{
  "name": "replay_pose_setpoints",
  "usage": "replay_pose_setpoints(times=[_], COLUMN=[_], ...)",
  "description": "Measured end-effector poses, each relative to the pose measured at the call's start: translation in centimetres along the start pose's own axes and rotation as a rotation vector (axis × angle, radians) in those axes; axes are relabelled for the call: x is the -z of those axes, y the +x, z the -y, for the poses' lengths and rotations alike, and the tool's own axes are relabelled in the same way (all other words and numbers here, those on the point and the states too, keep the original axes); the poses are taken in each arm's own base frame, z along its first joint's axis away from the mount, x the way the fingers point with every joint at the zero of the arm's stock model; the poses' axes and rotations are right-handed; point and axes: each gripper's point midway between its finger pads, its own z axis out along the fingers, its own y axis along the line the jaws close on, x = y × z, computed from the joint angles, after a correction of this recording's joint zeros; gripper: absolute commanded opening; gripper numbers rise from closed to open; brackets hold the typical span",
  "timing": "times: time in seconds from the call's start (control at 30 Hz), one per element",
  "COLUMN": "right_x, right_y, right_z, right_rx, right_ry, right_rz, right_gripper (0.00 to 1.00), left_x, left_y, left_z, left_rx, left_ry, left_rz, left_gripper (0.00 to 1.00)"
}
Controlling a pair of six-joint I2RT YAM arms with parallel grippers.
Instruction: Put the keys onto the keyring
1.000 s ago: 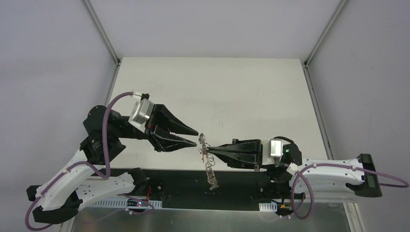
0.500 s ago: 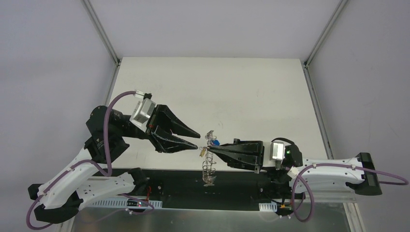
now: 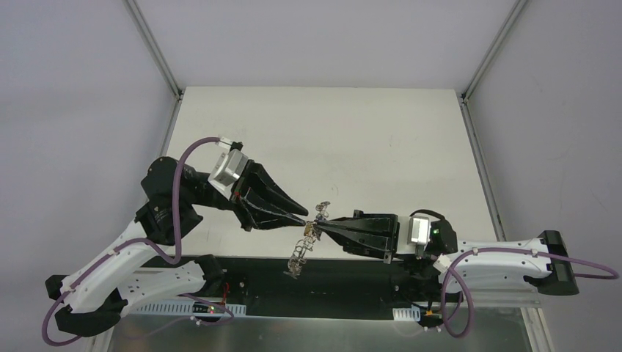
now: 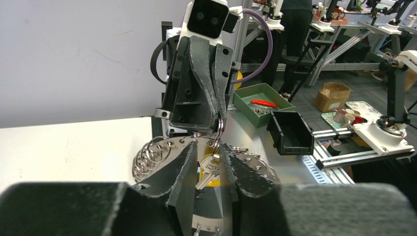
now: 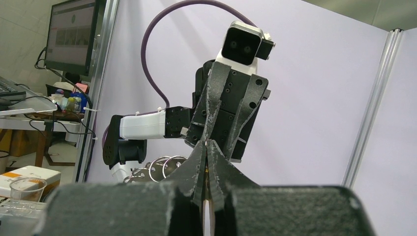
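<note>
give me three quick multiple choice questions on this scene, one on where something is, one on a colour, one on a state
1. Where is the keyring?
A) on a wall hook
B) hanging from the tip of the right claw
C) on the floor

2. What colour is the head of the key in the gap of the left claw?
A) yellow
B) red
C) green

3. How is the right claw?
A) wide open
B) out of view
C) shut on the keyring

Answers:
1 B, the top view shows its loops dangling below the claw tip.
2 A, yellow shows behind the silver blade in the left wrist view.
3 C, its fingers pinch together on a loop.
</note>
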Motion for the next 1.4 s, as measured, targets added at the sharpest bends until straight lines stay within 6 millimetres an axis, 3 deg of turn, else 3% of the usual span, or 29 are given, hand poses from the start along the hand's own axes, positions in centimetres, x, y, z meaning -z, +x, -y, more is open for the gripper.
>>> replay_pose_setpoints(times=[0.57, 1.4], right_x=[-0.1, -0.3], right_y=[0.0, -0.3], right_z=[0.1, 0.1], right_rx=[0.015, 0.021], right_ry=[0.004, 0.001], right_rz=[0.001, 0.007], right_gripper=[0.00, 0.00], left_x=[0.0, -0.3], left_y=[1.1, 1.8], left_z=[0.3, 0.1], left_rx=[0.029, 0.048], left_ry=[0.030, 0.051], left_rz=[-0.026, -0.050], left_gripper=[0.00, 0.00])
